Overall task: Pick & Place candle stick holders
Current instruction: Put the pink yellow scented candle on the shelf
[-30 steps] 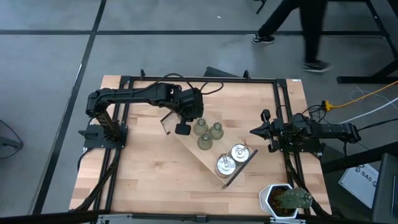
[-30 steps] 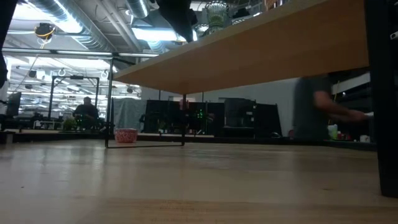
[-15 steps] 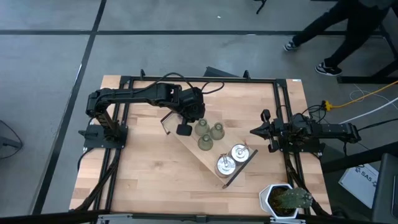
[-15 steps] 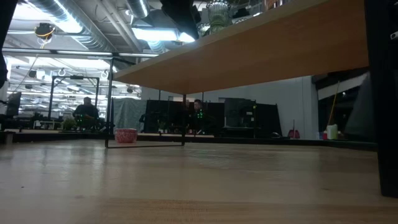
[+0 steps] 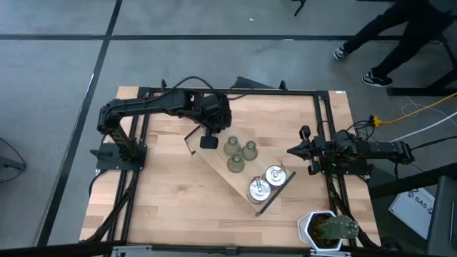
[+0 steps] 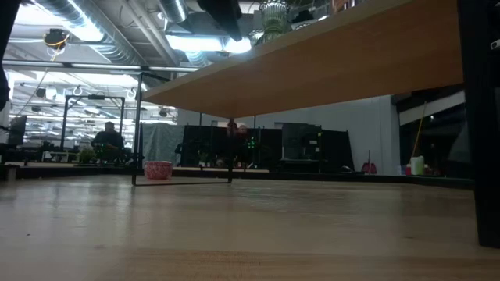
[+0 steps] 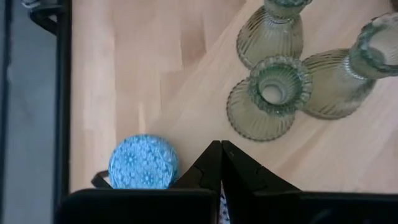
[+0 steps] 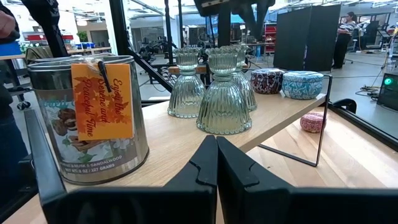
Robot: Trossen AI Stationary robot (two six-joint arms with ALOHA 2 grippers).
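Across the desk (image 5: 171,193), the left tool (image 5: 208,142), fingers together and empty, is rising near the glass holders.

Left arm (image 5: 153,106): dark, matt links with rounded joint housings, on a black base plate at the tabletop's left edge; a black cable arcs over its upper links. Left gripper (image 7: 221,149): two black, wedge-shaped fingers, tips pressed together, on a flat black crossbar. Right arm (image 5: 371,151): same dark finish, with black cabling bunched around its base at the tabletop's right edge. Right gripper (image 8: 216,144): identical black tapered fingers, tips meeting.
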